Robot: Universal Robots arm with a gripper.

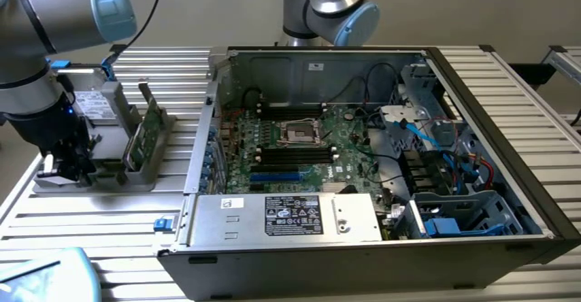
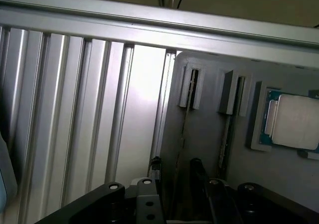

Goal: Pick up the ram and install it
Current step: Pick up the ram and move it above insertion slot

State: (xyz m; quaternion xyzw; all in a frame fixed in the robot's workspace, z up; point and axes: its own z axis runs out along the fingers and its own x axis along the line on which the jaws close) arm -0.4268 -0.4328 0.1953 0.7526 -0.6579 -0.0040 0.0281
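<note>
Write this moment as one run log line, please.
gripper: at holder, exterior view's left end | ram: upright in holder, between gripper's open fingers | computer case: open

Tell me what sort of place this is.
Probably a robotics lab bench for PC assembly: an open computer case, motherboard bared, on a slatted aluminium table, ram standing in a grey holder.

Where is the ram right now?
The ram stands on edge in the grey holder at the exterior view's left, beside the open case, with the gripper's open fingers on either side of the ram.
</note>
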